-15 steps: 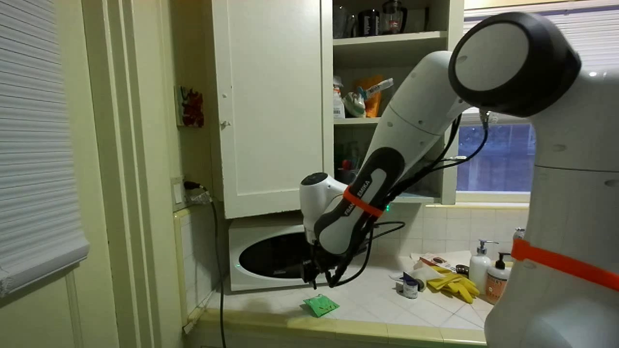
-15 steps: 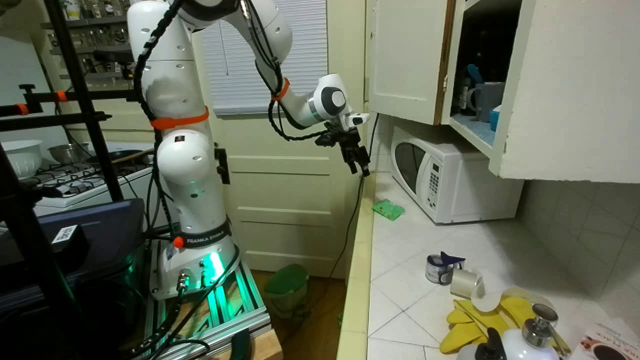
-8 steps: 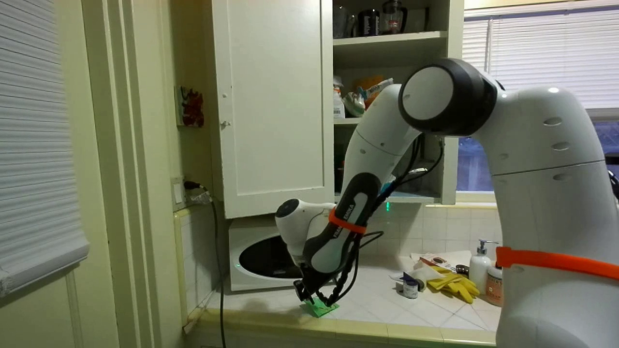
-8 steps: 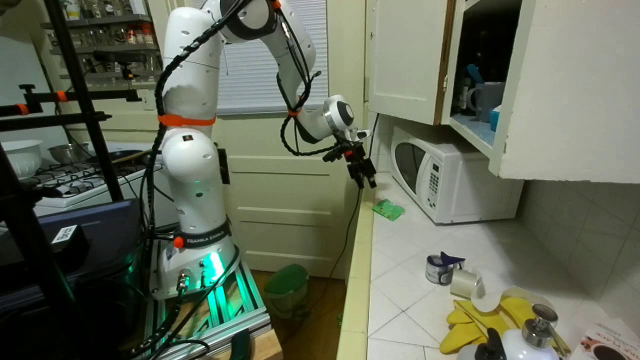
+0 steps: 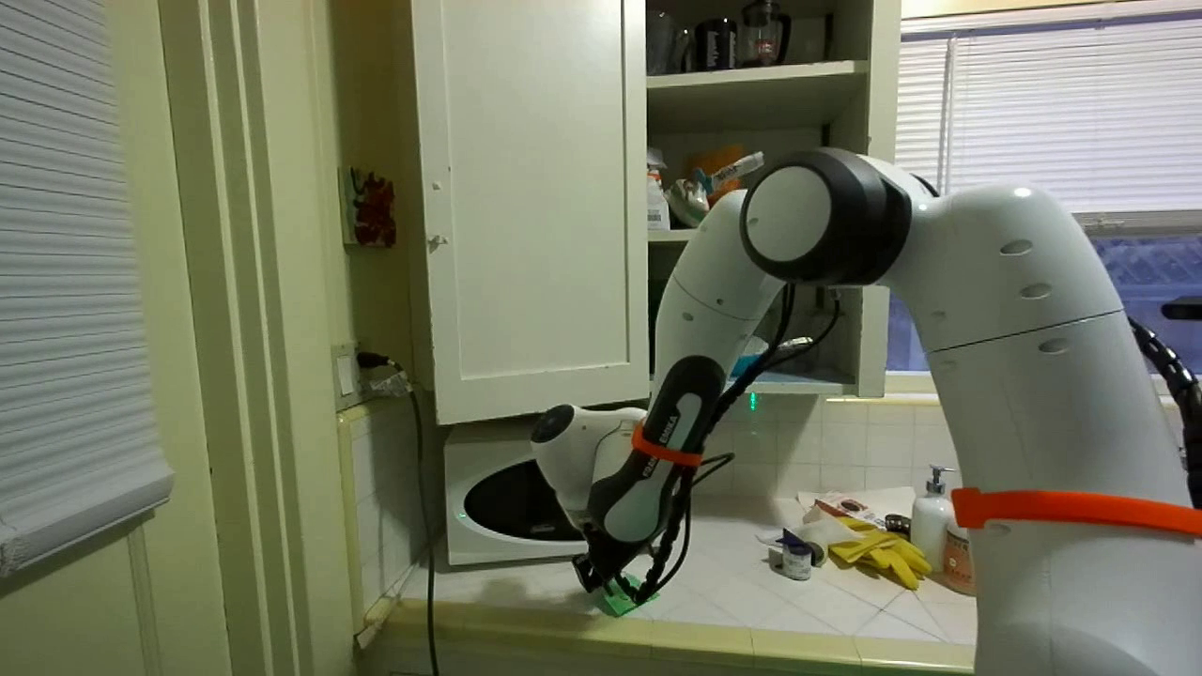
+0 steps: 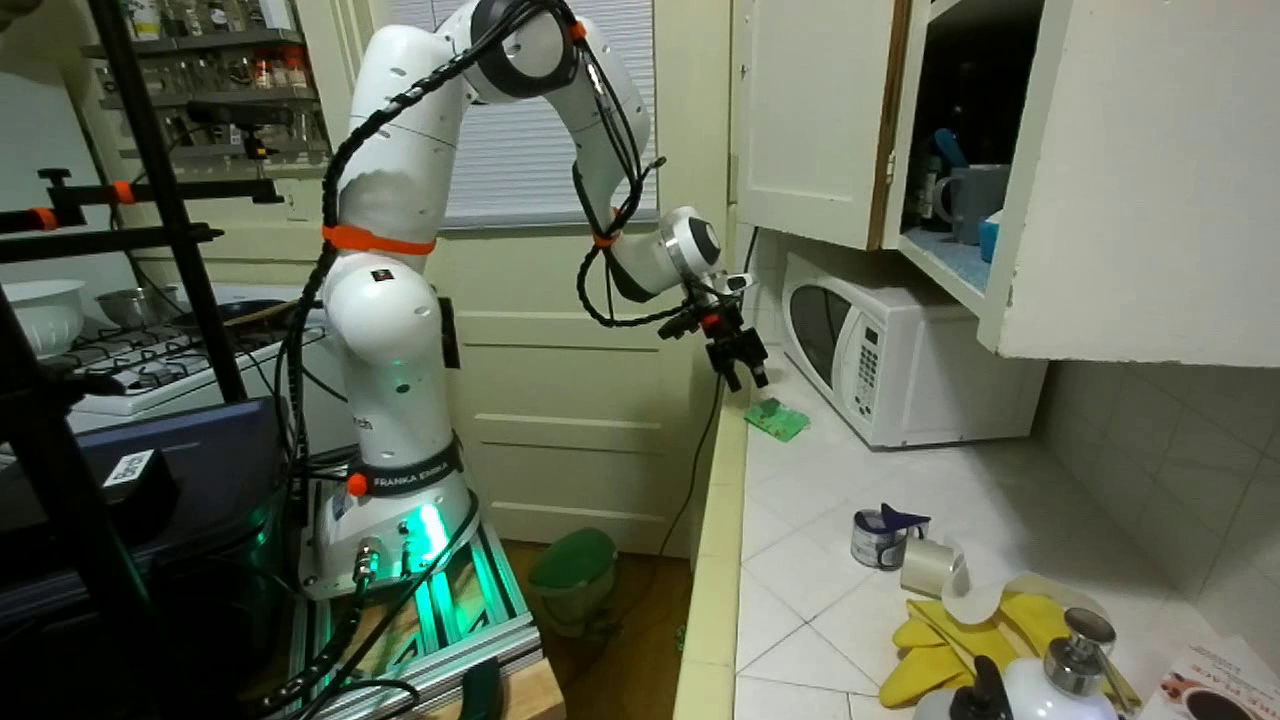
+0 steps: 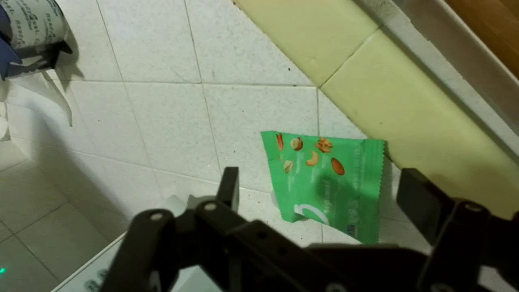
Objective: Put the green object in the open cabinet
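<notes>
- The pick-up is apparently being prepared: the released pincer (image 7: 322, 185) is hovering over the green packet (image 7: 326, 182).
- It is lying near the edge of the table (image 6: 800, 485); the next move is probably calling for lowering, then squeezing.
- The arm (image 5: 718, 272) is partly hiding the green packet in an exterior view; the cupboard (image 5: 751, 111) is running out of frame above.

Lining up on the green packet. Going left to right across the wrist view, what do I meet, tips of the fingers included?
Printed cylinder → tip of one of the fingers → green packet → tip of the other of the fingers.
</notes>
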Available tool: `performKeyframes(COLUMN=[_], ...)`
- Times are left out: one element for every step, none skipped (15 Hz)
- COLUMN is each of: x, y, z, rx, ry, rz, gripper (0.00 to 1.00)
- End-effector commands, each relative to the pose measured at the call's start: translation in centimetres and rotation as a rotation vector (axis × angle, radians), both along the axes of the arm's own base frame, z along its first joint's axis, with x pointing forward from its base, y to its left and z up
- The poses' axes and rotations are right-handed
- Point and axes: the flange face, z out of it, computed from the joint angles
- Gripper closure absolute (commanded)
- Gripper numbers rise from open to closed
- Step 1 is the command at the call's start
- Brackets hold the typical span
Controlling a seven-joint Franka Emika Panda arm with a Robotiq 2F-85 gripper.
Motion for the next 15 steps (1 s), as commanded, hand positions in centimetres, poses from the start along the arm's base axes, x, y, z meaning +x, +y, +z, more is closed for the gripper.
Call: performKeyframes(x=[2.5,3.1,3.6,4.1,4.6,5.0,5.2,5.5,5.7,5.9,6.1,6.3,6.4,6.5,6.6], y=[1.6,1.9,2.1,2.1,2.1,2.0,1.9,1.9,1.9,1.8,1.8,1.8,1.8,1.8,1.6], z=[-2.5,-2.9,-3.3,-3.7,-4.2,-4.6,-5.1,-5.6,-6.1,-6.4,-6.7,-6.7,-6.7,-6.6,-6.5], rx=[-0.036,-0.032,-0.032,-0.033,-0.033,-0.040,-0.040,-0.045,-0.048,-0.050,-0.054,-0.057,-0.059,-0.059,-0.061], ry=[0.001,0.000,0.001,0.003,0.011,0.017,0.026,0.032,0.038,0.041,0.042,0.037,0.034,0.030,0.028], rz=[0.028,0.021,0.017,0.014,0.016,0.014,0.015,0.015,0.017,0.017,0.013,0.009,0.008,0.007,0.004], gripper=[0.00,0.00,0.00,0.00,0.00,0.00,0.00,0.00,0.00,0.07,0.21,0.34,0.42,0.51,0.58])
